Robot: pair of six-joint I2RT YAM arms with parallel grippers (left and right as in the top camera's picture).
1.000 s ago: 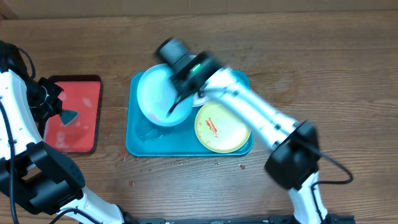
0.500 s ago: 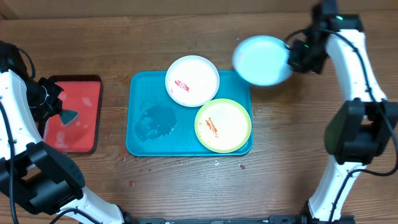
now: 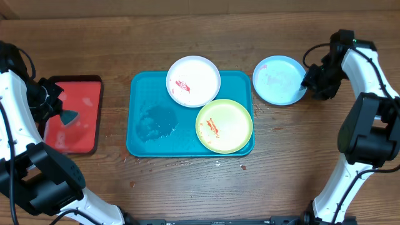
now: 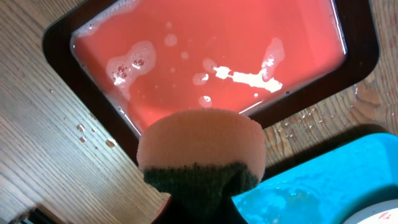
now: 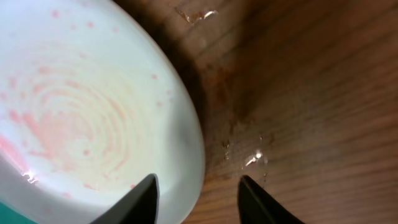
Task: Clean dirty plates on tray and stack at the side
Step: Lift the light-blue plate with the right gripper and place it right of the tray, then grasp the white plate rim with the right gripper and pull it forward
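At the right side of the counter (image 3: 187,187), the right gripper (image 5: 200,200) stands with jaws apart, astride the rim of the light blue plate (image 5: 81,112). One jaw is over the plate's inner face, the other over bare wood. The plate lies flat on the counter, off the teal tray (image 3: 142,145) and just beside its far right corner. Faint pink streaks show on the plate's face. A few droplets (image 5: 249,155) glint on the wood beside the rim.

On the tray, the white plate (image 3: 194,81) sits at the far edge and the yellow-green plate (image 3: 224,125) at the near right corner, their rims touching. Both carry red smears. A wet patch (image 3: 156,122) marks the bare left half.

Far left, the left gripper (image 3: 62,114) is closed on a sponge (image 4: 199,155), pink with a dark scouring side. It hangs over the red tray (image 4: 68,68), which holds reddish liquid with flecks of foam.
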